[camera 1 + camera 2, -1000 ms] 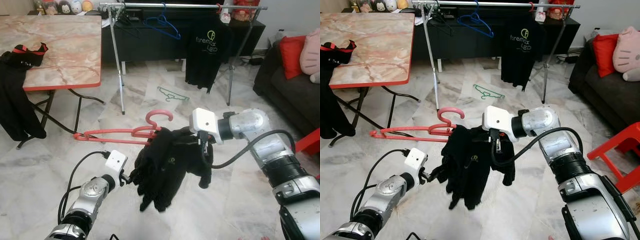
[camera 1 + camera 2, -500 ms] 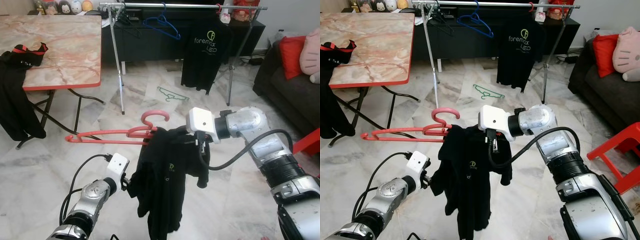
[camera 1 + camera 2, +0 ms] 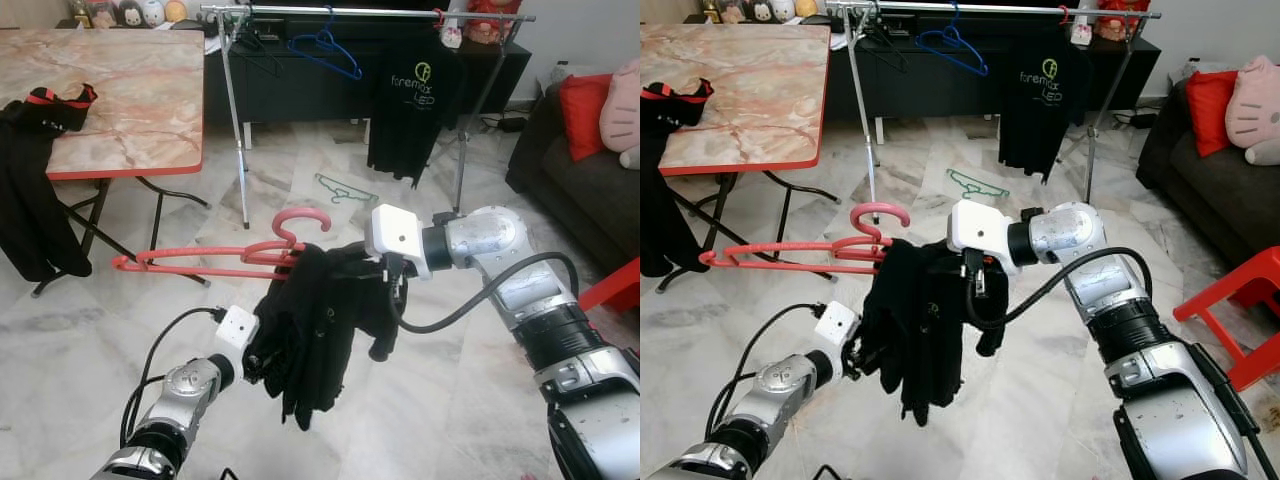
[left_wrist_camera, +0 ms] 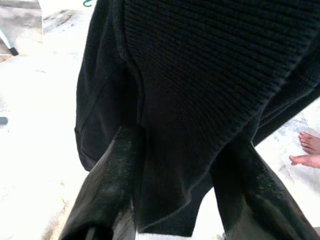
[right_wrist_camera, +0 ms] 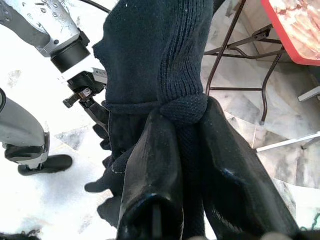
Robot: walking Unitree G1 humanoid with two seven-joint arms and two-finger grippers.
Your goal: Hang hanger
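Since half a second ago the black T-shirt [image 3: 318,335], which then hung long and nearly flat from the right arm, has bunched up into a thick fold, and the pink hanger [image 3: 215,258] has swung further toward the robot's left and risen a little against the floor behind it. The right gripper [image 5: 186,131] is clamped on a rolled knot of the shirt's knit fabric, its two black fingers pressed against either side of the bunch, holding the garment up beside the hanger's hook. The left gripper [image 4: 177,150] reaches up from below into the hanging cloth; in the left wrist view its fingers [image 4: 107,187] stand apart with a fold of the shirt hanging between them, and I cannot tell whether they actually pinch it. The hanger juts out sideways from the top of the shirt, only its near end hidden in the cloth, so it looks threaded into the garment only partway, if at all. That suggests the dressing step is not finished and that the bunching has made the neck opening harder to find. The clothes rail [image 3: 370,13] stands well beyond, already carrying a blue hanger [image 3: 325,47] and a black printed T-shirt [image 3: 408,110], with a green hanger [image 3: 345,189] lying on the marble floor [image 3: 470,330] between.
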